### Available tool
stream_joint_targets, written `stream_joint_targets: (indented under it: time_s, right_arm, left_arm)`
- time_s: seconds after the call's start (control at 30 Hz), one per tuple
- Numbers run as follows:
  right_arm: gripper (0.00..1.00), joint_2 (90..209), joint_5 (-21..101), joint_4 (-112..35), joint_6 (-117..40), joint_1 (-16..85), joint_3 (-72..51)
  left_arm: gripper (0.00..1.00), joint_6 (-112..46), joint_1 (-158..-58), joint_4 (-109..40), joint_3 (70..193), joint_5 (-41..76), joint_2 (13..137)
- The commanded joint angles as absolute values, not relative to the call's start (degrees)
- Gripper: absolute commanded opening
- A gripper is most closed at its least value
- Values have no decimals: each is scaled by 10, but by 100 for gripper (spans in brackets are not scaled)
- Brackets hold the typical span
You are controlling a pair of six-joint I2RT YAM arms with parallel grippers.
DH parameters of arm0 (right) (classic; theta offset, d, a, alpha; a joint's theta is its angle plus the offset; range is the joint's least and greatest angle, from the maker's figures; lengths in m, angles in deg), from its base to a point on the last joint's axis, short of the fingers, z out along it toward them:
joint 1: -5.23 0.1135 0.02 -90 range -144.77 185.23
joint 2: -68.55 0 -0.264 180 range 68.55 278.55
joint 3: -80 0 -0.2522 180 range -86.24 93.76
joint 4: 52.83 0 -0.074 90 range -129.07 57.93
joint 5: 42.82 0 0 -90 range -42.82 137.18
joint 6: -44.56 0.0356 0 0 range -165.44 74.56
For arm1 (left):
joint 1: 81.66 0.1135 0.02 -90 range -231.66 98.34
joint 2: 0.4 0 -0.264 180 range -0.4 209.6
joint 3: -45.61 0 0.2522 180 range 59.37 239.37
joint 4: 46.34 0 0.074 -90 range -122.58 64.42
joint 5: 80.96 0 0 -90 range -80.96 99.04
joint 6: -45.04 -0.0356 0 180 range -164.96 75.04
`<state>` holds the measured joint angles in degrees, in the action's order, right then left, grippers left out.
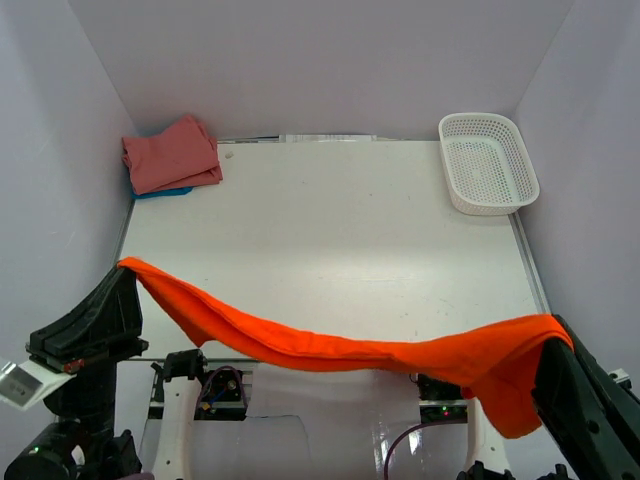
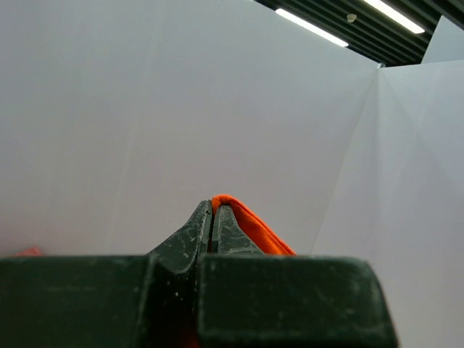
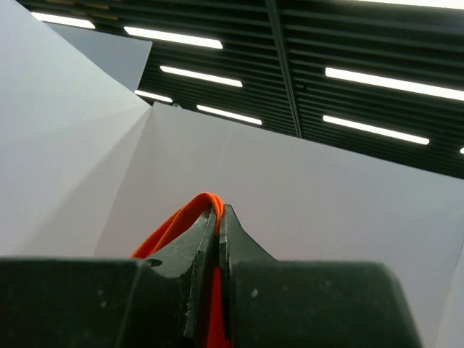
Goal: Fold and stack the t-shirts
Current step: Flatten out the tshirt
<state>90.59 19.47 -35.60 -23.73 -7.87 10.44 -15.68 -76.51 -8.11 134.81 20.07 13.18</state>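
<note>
Hanging: 1 orange t-shirt (image 1: pixel 330 350) | pink t-shirt (image 1: pixel 172 153): 1 | blue t-shirt (image 1: pixel 165 192): 1 | basket (image 1: pixel 490 208): 1

l arm (image 1: pixel 85 330) is up at the near-left, forearm slanting up and fwd. l gripper (image 1: pixel 127 270) sits at its top end, jaws pinched tight on one end of the shirt (image 1: pixel 330 350). in the l wrist view the fingers (image 2: pixel 190 235) meet w/ only a sliver of cloth btwn them, tips aimed upward. r arm (image 1: pixel 590 400) is up at the near-right, slanting up and inward. r gripper (image 1: pixel 556 328) is clamped on the shirt's other end. in the r wrist view both its fingers (image 3: pixel 243 246) press together, cloth poking over the tips. arms well apart.
</note>
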Motion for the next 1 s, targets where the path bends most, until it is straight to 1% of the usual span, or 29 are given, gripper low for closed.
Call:
stream_joint_targets:
  time_s: [0.0,0.13,0.27,0.37,0.4,0.43,0.5,0.53,0.57,0.77,0.83,0.9,0.97]
  right_arm:
    - [8,905,188,-382,-215,-80,133]
    - [8,910,183,-378,-217,-79,149]
    - [8,903,188,-376,-223,-80,121]
    - [8,895,194,-373,-229,-80,61]
    - [8,890,198,-373,-229,-80,40]
    - [8,888,202,-376,-230,-80,-3]
    - [8,892,207,-381,-233,-82,-51]
    - [8,895,205,-384,-232,-84,-102]
    - [8,901,204,-404,-229,-84,-123]
    - [8,952,203,-407,-224,-84,-221]
    - [8,965,198,-395,-223,-85,-244]
    - [8,970,191,-393,-218,-84,-292]
    - [8,968,184,-397,-209,-85,-352]
  left_arm:
    - [0,-147,-762,-83,1373,217,131]
    - [0,-142,-762,-81,1395,215,124]
    - [0,-151,-762,-81,1360,196,122]
    - [0,-151,-762,-85,1327,200,123]
    - [0,-150,-762,-91,1295,206,125]
    - [0,-154,-762,-95,1280,206,129]
    - [0,-161,-762,-96,1244,192,139]
    - [0,-168,-762,-97,1238,189,157]
    - [0,-172,-762,-98,1234,188,170]
    - [0,-181,-762,-104,1231,153,262]
    - [0,-180,-761,-102,1204,159,279]
    - [0,-168,-762,-102,1176,177,297]
    - [0,-146,-762,-112,1118,203,300]
